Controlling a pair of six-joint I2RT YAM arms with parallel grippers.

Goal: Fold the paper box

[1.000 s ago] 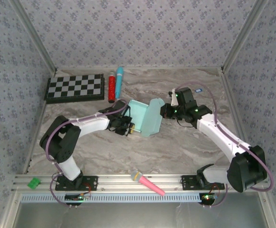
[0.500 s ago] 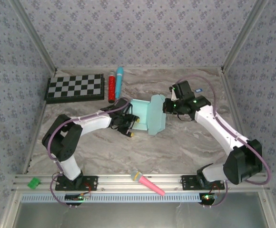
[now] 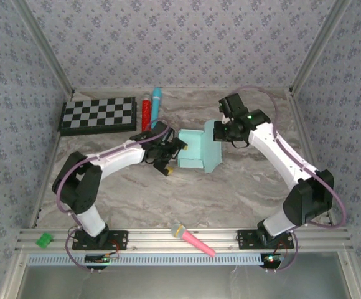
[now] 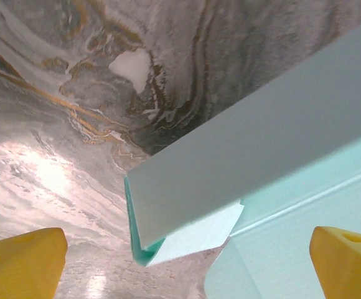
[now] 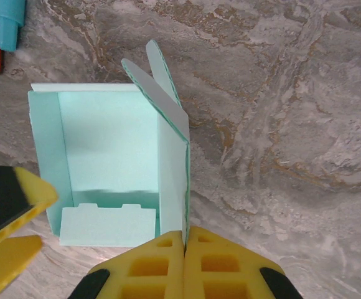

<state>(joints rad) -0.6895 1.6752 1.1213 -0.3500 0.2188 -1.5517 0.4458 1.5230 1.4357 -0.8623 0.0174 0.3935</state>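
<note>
Left gripper [image 3: 175, 159] has just sprung wide and let go, tips flanking the near-left edge of the paper box [image 3: 196, 149], which sits mid-tabletop [image 3: 236, 187] with its walls raised. Right gripper [image 5: 185, 246] has pinched down on the right wall, so it alone seems to steady the fold.

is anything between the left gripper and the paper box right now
Nothing visible. The open left gripper sits right at the paper box, whose side wall lies straight ahead of its jaws, with bare marble table beside it. The right gripper is shut on the box's opposite wall.
</note>
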